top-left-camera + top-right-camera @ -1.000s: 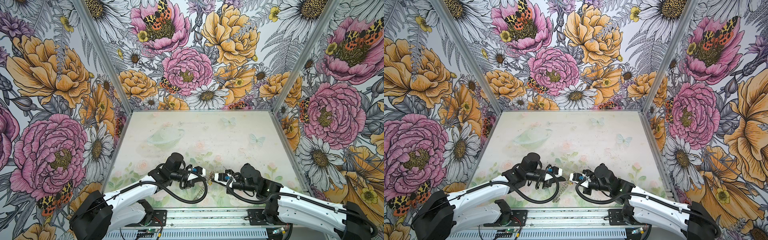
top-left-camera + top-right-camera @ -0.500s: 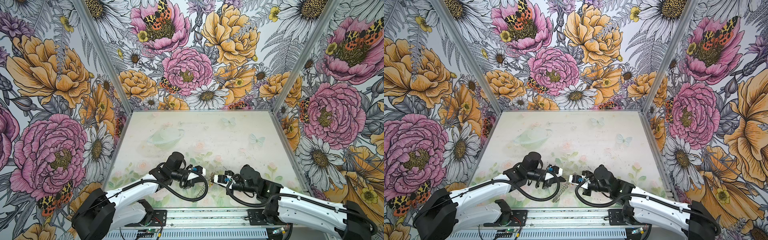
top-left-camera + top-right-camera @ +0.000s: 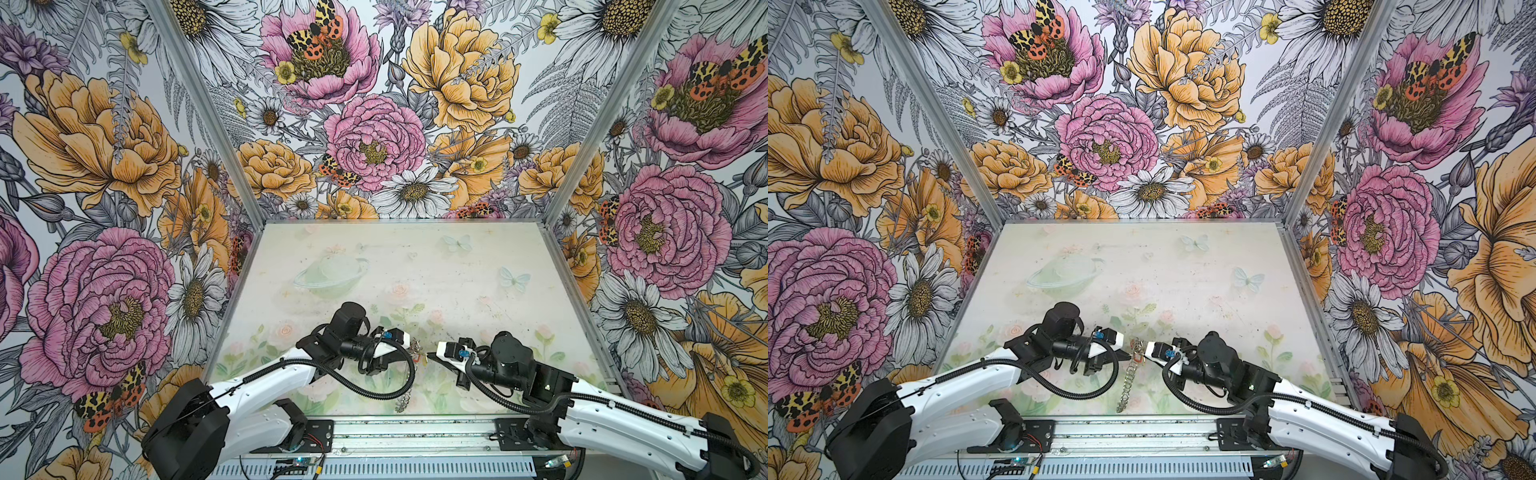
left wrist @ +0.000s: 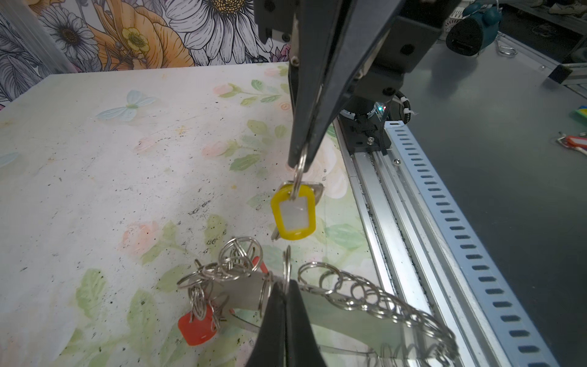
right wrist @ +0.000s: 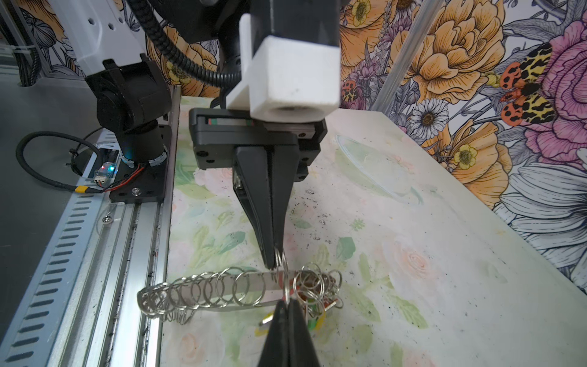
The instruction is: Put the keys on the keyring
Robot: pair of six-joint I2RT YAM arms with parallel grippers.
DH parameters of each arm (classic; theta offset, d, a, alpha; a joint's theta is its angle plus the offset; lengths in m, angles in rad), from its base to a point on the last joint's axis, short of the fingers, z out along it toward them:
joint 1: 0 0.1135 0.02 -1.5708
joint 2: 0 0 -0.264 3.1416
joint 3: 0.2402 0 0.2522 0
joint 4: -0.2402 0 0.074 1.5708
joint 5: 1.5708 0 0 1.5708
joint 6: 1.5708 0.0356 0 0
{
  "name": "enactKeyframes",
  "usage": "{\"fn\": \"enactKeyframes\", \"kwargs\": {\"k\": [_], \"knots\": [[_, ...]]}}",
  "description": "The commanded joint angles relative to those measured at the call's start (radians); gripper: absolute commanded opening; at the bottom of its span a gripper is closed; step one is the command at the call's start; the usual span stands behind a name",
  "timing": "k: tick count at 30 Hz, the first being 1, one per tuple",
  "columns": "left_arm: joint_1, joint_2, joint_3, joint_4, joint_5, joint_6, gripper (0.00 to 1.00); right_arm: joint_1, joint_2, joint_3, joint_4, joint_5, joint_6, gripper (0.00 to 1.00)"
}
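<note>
Nearest the left wrist camera, at the bottom centre of its frame, the left gripper (image 4: 286, 287) is clenched on one upright split ring (image 4: 287, 263) at the edge of the keyring (image 4: 349, 313). The keyring's flat grey band curves away to the lower right, fringed with more rings. A red tag (image 4: 197, 327) hangs from the cluster of rings at the lower left.

Just beyond, at mid-frame, the key with the yellow tag (image 4: 293, 213) dangles free, apart from the keyring. It hangs by its own small ring (image 4: 298, 173), which is pinched in the right gripper (image 4: 301, 155). That gripper reaches down from the top of the frame with its jaws pressed tight together.

In both top views the aluminium rail (image 3: 1142, 432) lies along the bottom edge, with the two white arms rising from it. Above the rail the keyring shows edge-on like a chain, running up to where the two gripper tips nearly meet, low in the frame near the centre. Whether its lower end touches the table (image 3: 1183, 270) cannot be told. The pale printed table stretches on to mid-frame, and the floral wall (image 3: 1108, 124) fills the upper part.
</note>
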Motion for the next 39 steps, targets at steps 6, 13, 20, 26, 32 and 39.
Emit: {"fn": "enactKeyframes", "kwargs": {"k": [6, 13, 20, 26, 32, 39], "knots": [[0.006, -0.027, 0.005, 0.026, 0.044, -0.013, 0.00, 0.000, 0.044, 0.003, -0.001, -0.024, 0.003, 0.00], [0.001, -0.010, 0.017, 0.003, 0.066, -0.004, 0.00, -0.005, 0.062, 0.015, 0.011, -0.004, -0.006, 0.00], [-0.005, -0.006, 0.019, -0.001, 0.062, 0.001, 0.00, -0.018, 0.075, 0.023, 0.024, -0.052, -0.016, 0.00], [-0.009, 0.001, 0.024, -0.005, 0.061, 0.002, 0.00, -0.019, 0.110, 0.040, 0.034, -0.110, -0.033, 0.00], [-0.012, 0.001, 0.025, -0.009, 0.067, 0.003, 0.00, -0.018, 0.116, 0.047, 0.035, -0.088, -0.042, 0.00], [-0.012, 0.005, 0.027, -0.018, 0.075, 0.010, 0.00, -0.042, 0.088, 0.050, 0.027, -0.068, -0.037, 0.00]]}}
